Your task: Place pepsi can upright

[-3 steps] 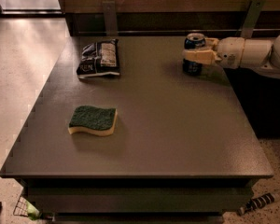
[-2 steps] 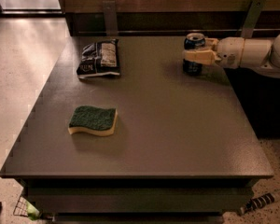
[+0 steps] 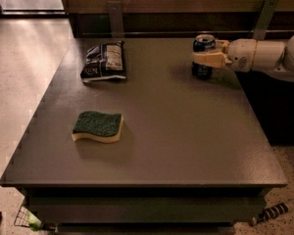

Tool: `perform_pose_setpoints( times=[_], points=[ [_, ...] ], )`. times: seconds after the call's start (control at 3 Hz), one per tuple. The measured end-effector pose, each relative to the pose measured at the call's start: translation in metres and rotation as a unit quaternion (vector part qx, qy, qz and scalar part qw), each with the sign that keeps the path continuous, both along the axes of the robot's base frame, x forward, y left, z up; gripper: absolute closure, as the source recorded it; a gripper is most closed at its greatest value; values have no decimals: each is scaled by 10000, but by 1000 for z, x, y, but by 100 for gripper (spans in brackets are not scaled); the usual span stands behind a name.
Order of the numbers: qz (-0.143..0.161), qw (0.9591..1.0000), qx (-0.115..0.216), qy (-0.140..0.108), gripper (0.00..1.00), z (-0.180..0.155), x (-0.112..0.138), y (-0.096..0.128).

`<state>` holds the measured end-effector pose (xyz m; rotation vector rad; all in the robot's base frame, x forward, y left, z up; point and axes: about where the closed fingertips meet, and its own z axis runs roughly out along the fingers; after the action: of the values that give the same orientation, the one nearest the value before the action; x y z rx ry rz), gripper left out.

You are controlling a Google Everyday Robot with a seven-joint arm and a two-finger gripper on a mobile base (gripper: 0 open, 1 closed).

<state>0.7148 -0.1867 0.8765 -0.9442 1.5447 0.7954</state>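
Note:
The pepsi can (image 3: 203,44) is dark blue with a silver top rim and stands upright on the table's far right part. My gripper (image 3: 206,58) reaches in from the right on a white arm, and its cream fingers (image 3: 209,59) are opening at the can's middle. The can's base rests on or just above the table top (image 3: 176,131); I cannot tell which.
A dark blue-and-white snack bag (image 3: 104,61) lies at the far left of the table. A green and yellow sponge (image 3: 98,126) lies at the front left. A dark wall with two metal brackets runs behind the table. The floor is visible to the left and front.

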Motion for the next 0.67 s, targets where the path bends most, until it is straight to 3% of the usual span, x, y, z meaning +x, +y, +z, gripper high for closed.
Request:
perform_pose_setpoints(
  times=[0.33,0.67],
  points=[
    [2,10000,0,0,22,0,0,0],
    [2,10000,0,0,1,0,0,0]
  ],
)
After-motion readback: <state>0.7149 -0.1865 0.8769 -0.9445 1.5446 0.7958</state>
